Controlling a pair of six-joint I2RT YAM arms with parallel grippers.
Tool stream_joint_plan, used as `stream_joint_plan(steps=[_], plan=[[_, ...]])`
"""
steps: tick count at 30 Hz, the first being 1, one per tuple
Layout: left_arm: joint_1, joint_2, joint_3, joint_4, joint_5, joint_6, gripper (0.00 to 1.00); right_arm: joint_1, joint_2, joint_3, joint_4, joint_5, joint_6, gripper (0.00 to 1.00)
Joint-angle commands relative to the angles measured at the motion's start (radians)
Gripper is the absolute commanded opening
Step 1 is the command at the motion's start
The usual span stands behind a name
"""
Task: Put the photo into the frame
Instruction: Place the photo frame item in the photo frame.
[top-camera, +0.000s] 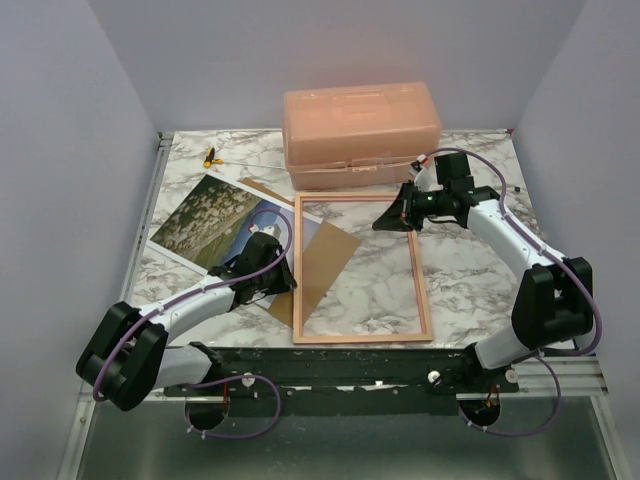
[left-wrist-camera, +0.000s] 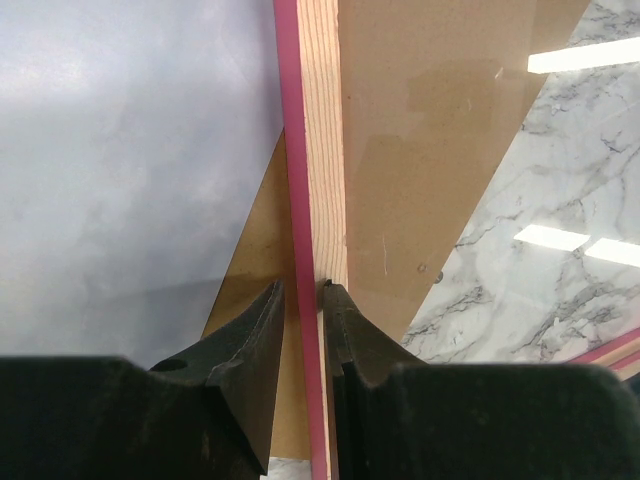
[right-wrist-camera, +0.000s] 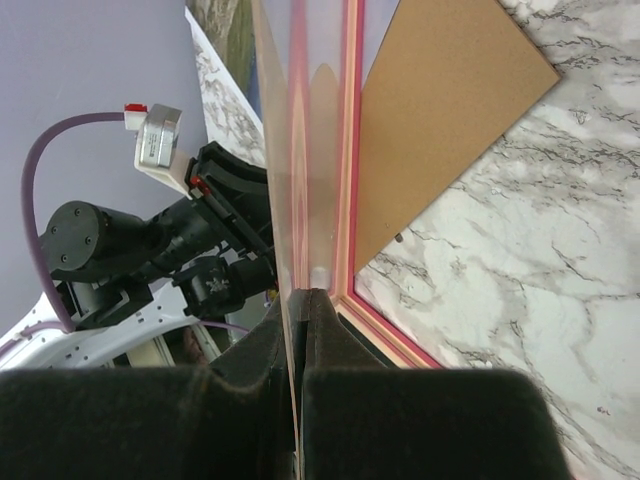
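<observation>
The frame (top-camera: 363, 337), with a thin pinkish-red and light wood border, lies flat at mid-table. The photo (top-camera: 205, 215) lies picture side up to its left, its right corner on the brown backing board (top-camera: 325, 262) and under the frame. My left gripper (top-camera: 282, 262) sits over the frame's left rail (left-wrist-camera: 322, 150), jaws a narrow gap apart with the pink strip showing between them, clamped on the rail. My right gripper (top-camera: 388, 220) is at the frame's far right corner, shut on the edge of the clear pane (right-wrist-camera: 300, 150), which stands tilted up beside the frame's rail (right-wrist-camera: 351, 200).
A salmon-pink lidded box (top-camera: 360, 135) stands at the back centre, just behind the frame. A small yellow and black item (top-camera: 211, 156) lies at the back left. The backing board also shows in both wrist views (left-wrist-camera: 430, 150) (right-wrist-camera: 440, 120). Grey walls enclose the table.
</observation>
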Motion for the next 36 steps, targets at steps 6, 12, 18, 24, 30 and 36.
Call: stream_joint_plan(steps=[6, 12, 18, 24, 30, 36], plan=[[0.005, 0.039, -0.012, -0.067, -0.04, 0.037, 0.23, -0.015, 0.025, 0.051, -0.034, -0.033, -0.037, 0.01], [0.005, 0.039, -0.012, -0.067, -0.04, 0.037, 0.23, -0.024, 0.013, 0.044, -0.045, -0.027, -0.042, 0.01], [0.005, 0.042, -0.011, -0.067, -0.04, 0.038, 0.23, -0.027, 0.011, -0.01, 0.002, -0.067, -0.014, 0.01], [0.006, 0.042, -0.012, -0.067, -0.04, 0.038, 0.23, -0.027, 0.004, -0.043, 0.018, -0.05, -0.015, 0.01], [0.005, 0.042, -0.012, -0.067, -0.04, 0.037, 0.23, -0.027, 0.005, -0.066, 0.017, -0.019, -0.032, 0.01], [0.005, 0.04, -0.012, -0.067, -0.039, 0.038, 0.23, -0.027, 0.009, -0.071, -0.005, 0.033, -0.073, 0.01]])
